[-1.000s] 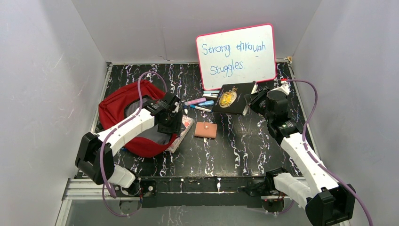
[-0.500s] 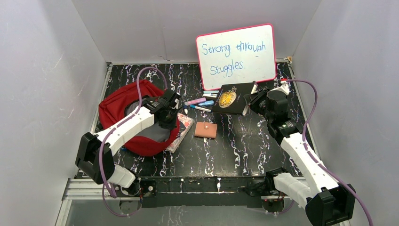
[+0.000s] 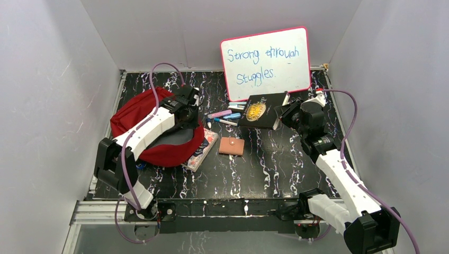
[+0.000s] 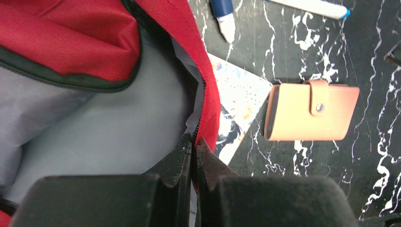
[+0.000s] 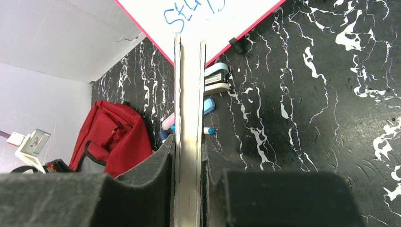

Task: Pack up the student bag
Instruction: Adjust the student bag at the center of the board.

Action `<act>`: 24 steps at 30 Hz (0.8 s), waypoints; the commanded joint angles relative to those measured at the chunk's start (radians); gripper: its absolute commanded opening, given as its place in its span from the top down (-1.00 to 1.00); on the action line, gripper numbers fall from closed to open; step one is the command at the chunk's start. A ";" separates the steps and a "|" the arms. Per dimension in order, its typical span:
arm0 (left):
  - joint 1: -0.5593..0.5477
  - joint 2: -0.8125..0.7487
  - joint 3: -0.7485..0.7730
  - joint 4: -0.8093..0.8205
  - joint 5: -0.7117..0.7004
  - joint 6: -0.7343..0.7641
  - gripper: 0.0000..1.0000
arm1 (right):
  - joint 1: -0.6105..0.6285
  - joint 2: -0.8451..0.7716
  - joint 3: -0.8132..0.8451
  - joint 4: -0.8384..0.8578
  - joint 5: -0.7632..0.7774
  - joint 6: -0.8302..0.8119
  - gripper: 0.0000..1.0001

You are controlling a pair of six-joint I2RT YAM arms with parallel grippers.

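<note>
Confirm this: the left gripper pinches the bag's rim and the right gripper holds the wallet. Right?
Not quite. The right gripper holds the book, not the wallet; the right wrist view shows its edge clamped in the jaws. The wallet lies loose on the table. The left gripper does pinch the rim of the bag.

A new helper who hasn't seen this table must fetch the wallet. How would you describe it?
Find the big red backpack on the left of the black marbled table. To its right a patterned notebook sticks out from under it, and the wallet lies just beyond. It alone is plain tan, with a snap tab.
</note>
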 commanded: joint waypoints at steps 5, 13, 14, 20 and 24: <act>0.056 0.037 0.107 0.067 0.029 0.030 1.00 | -0.007 -0.061 0.016 0.154 0.003 0.033 1.00; 0.106 0.055 0.180 0.012 0.040 0.098 0.22 | -0.006 -0.079 0.007 0.133 0.021 0.033 1.00; 0.119 0.037 0.176 0.001 0.031 0.108 0.10 | -0.006 -0.081 0.005 0.134 0.020 0.033 1.00; 0.212 -0.074 0.105 -0.021 -0.091 0.212 -0.17 | -0.006 -0.080 -0.008 0.140 0.013 0.033 1.00; 0.213 -0.089 0.023 -0.005 -0.216 0.347 -0.18 | -0.006 -0.074 -0.012 0.148 0.002 0.029 1.00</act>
